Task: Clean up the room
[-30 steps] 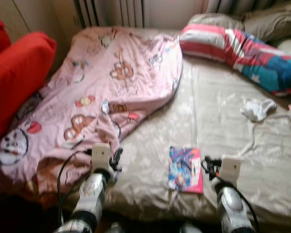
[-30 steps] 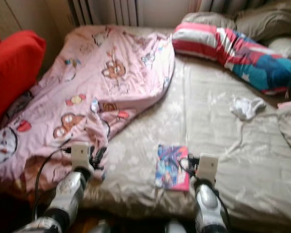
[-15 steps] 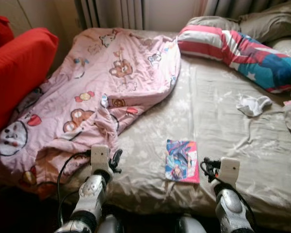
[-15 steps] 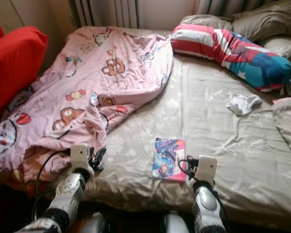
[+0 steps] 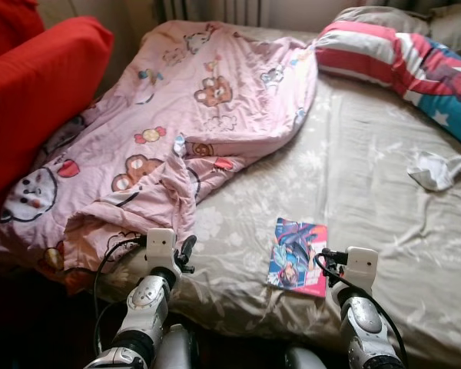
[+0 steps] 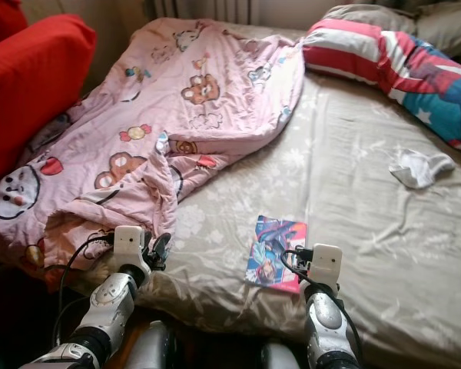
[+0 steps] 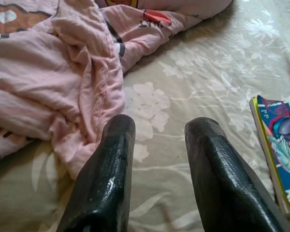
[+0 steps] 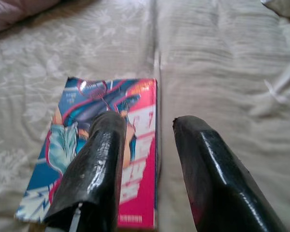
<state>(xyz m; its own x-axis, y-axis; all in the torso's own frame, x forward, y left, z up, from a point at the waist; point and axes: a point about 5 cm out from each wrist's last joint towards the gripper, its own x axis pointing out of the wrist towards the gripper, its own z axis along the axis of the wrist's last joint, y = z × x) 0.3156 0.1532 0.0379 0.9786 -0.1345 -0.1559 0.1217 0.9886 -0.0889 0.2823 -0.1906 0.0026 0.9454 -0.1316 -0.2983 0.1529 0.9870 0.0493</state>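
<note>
Two end effectors hover released over the bed [image 5: 369,169]: right end effector [image 8: 145,159] lines up above the book [image 5: 297,256], left end effector [image 7: 157,159] beside the pink blanket [image 5: 184,115].

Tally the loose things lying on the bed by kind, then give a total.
Blanket: 1
Striped pillow: 1
Book: 1
White sock: 1
Total: 4

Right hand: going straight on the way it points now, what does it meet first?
Probably the colourful pink-edged comic book lying flat on the beige floral bedsheet; the open right hand points at its right edge, though depth is unclear.
</note>
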